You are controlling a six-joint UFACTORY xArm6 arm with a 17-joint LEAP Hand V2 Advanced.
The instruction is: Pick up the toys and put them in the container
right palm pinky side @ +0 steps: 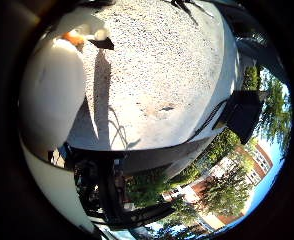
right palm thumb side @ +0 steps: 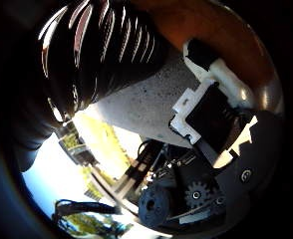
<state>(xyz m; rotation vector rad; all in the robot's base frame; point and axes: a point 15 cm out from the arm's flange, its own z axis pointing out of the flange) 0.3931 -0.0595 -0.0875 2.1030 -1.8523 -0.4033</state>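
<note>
We saw the robot hand (right palm thumb side: 206, 119) close over a speckled grey desk (right palm pinky side: 157, 75) standing outdoors in bright sun. In the little finger side palm view a white part of the robot's own hand filled much of one side, with a small orange patch by its tip. It cast a long shadow across the desk surface. In the thumb side palm view a dark ribbed container (right palm thumb side: 96, 55) with shiny ridges loomed close to the palm, standing on the same desk. An orange-brown curved thing (right palm thumb side: 221, 35) pressed in beside the white and black finger parts, but we could not make out what it was. We could not tell whether the fingers were curled round a toy. Beyond the desk edge we saw trees (right palm pinky side: 227, 190) and a brick building (right palm pinky side: 259, 157)
</note>
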